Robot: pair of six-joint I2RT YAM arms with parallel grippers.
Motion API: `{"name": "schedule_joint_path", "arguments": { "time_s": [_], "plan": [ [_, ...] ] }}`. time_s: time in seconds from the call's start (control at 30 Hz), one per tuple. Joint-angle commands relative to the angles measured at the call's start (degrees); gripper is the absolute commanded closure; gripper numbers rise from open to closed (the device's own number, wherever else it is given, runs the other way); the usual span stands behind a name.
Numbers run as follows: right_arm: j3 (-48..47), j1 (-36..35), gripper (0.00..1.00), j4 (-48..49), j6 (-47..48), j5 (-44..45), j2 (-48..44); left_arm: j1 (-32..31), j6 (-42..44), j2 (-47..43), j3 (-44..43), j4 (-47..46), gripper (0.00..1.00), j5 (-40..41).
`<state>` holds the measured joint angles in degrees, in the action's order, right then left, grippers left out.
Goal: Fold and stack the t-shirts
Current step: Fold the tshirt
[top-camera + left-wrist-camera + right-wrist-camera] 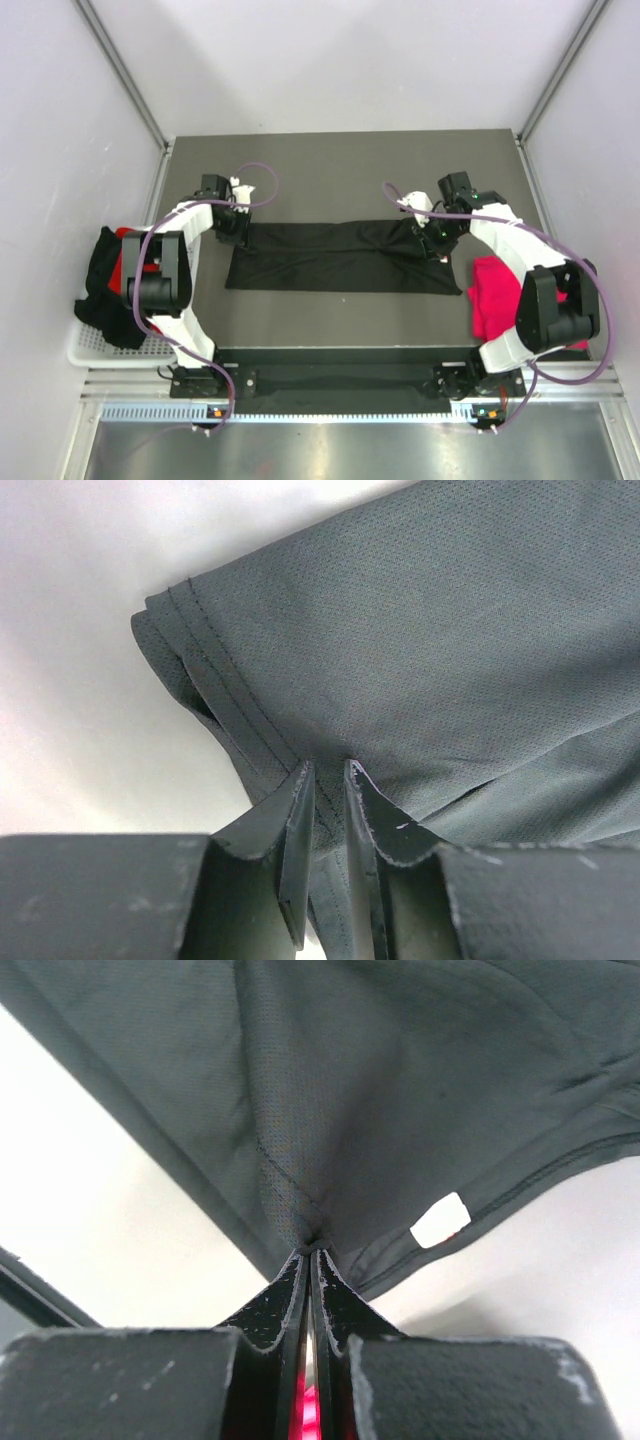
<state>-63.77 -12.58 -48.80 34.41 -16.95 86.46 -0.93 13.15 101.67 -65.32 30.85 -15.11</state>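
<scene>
A black t-shirt [340, 258] lies across the middle of the table, folded into a long strip. My left gripper [236, 230] is at its left end. In the left wrist view the left gripper [328, 768] is slightly open at the stitched hem of the black t-shirt [450, 630], with cloth filling the narrow gap between the fingers. My right gripper [437, 240] is at the strip's right end. In the right wrist view the right gripper [312, 1252] pinches a fold of the black t-shirt [350, 1080] at its tips, close to a small white tag [440, 1220].
A bright pink t-shirt [492, 290] lies bunched at the table's right edge, under the right arm. A white wire basket [85, 345] at the left edge holds black cloth [100, 290] and red cloth [125, 262]. Grey walls enclose the table.
</scene>
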Motion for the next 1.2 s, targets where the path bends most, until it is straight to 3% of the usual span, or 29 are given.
{"name": "schedule_joint_path", "arguments": {
  "time_s": [0.0, 0.1, 0.23, 0.37, 0.73, 1.17],
  "plan": [
    [-2.58, 0.54, 1.00, -1.74, -0.75, -3.17, 0.64, -0.30, -0.05, -0.42, -0.42, -0.09, 0.76, 0.52],
    [-3.90, 0.54, 0.98, -4.54, -0.58, -5.98, 0.82, -0.30, 0.21, -1.12, -0.16, 0.00, 0.77, 0.96],
    [-7.07, 0.71, 0.78, -8.16, -0.13, -8.55, -0.41, -0.21, 0.13, -2.17, -0.33, 0.17, 0.77, 0.96],
    [-10.05, 2.99, 0.77, -2.82, -2.41, -3.45, 0.28, -0.30, 0.04, -2.79, -0.69, 0.53, 0.77, 0.26],
    [-22.52, 9.76, 0.76, 2.04, -4.88, -8.88, 25.15, -0.30, 0.92, -0.42, -1.83, 0.71, 0.80, -1.76],
    [-27.64, 10.47, 0.72, 1.86, -5.06, -8.45, 30.09, -0.30, 0.21, 1.52, -4.02, 1.14, 0.82, -1.50]
  ]
}}
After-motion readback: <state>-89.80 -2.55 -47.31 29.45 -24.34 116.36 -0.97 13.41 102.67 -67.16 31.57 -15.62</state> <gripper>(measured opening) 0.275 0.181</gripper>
